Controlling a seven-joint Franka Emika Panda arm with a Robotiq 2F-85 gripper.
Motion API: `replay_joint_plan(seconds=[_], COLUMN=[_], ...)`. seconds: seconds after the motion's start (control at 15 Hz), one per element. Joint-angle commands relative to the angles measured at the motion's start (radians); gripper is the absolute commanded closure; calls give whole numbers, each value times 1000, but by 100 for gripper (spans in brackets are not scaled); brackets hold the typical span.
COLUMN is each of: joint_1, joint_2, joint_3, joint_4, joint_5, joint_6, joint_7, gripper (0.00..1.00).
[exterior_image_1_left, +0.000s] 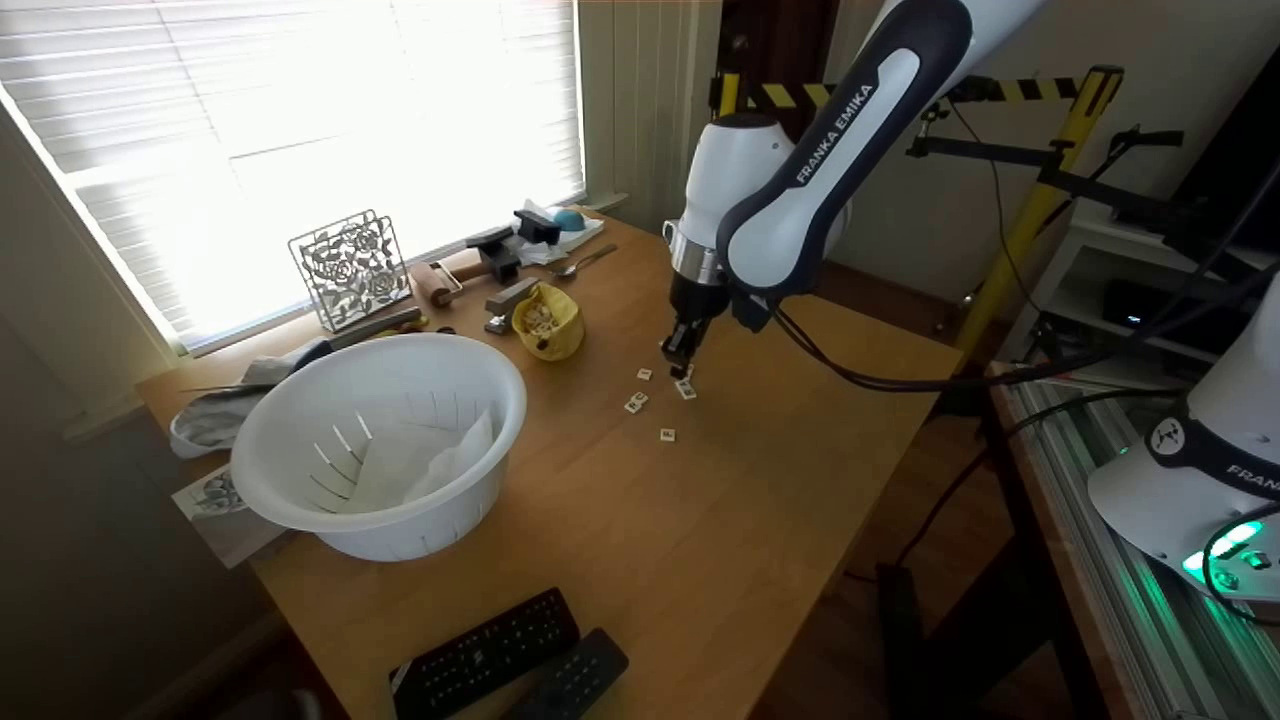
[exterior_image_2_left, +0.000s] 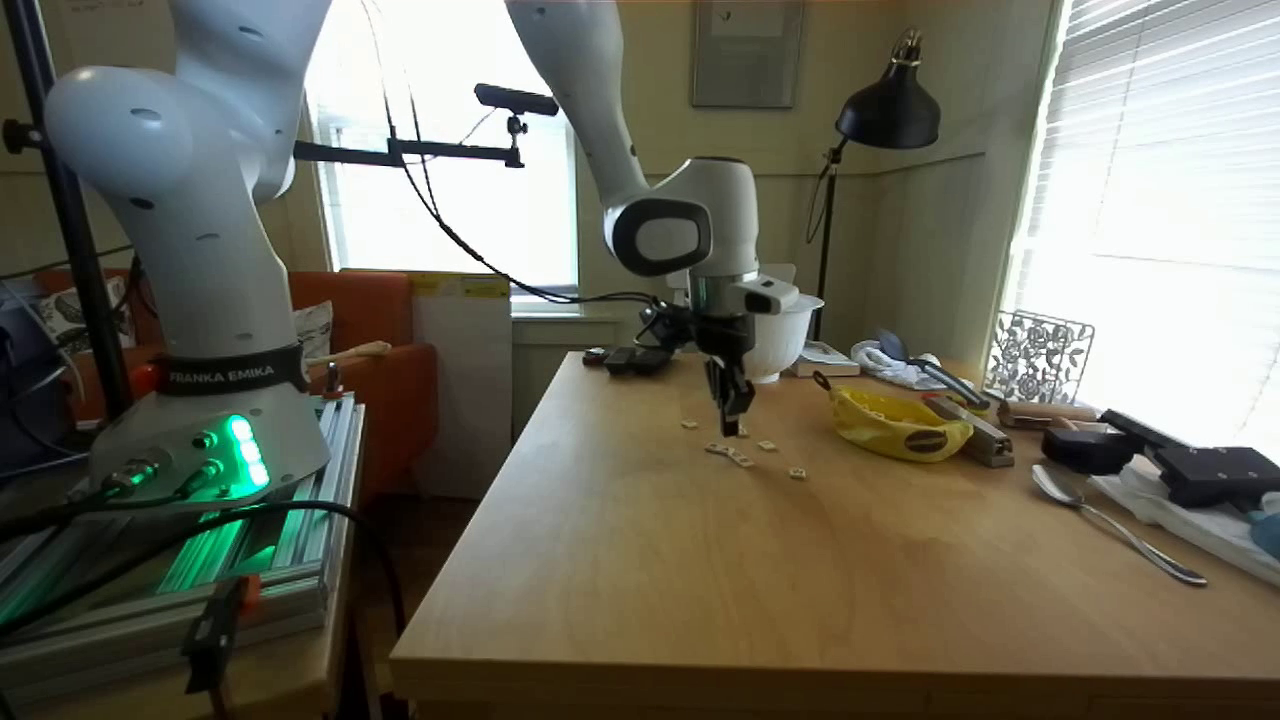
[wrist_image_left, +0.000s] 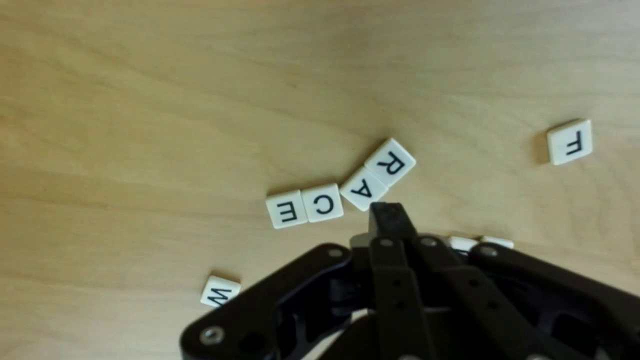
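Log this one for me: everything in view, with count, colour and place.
Table: one, light brown, centre
Letter tiles: at least eight, white, tabletop
Pouch: one, yellow, beside tiles
Metal bar: one, grey, beside pouch
Windows: at least two, white, walls
Openwork rack: one, grey, near window
Remotes: at least two, black, table end
Slotted bowl: one, white, between rack and remotes
Cloth: one, whitish, beside bowl
Roller: one, brown, near rack
Spoon: one, silver, tabletop
Unidentified objects: at least two, black, beside spoon
Lamp: one, black, room corner
Armchair: one, orange, background
Frame: one, grey, wall
Robot arm: one, white and black, over table
End effector: one, black, near tiles
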Motion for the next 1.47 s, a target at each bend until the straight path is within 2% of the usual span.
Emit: replay_joint_plan(seconds=[0.0,0.47,1.07,1.4], joint_1=[3,0,-14,-8], joint_2=[-45,-28,22,40], joint_3=[-10,-41,-38,-50], joint_4=[-16,-13,-3,-3], joint_5=[-7,-18,-20,-10], joint_6=[-26,-14,9,42], joint_7=[-24,-45,-91,-63], gripper=[100,100,100,100])
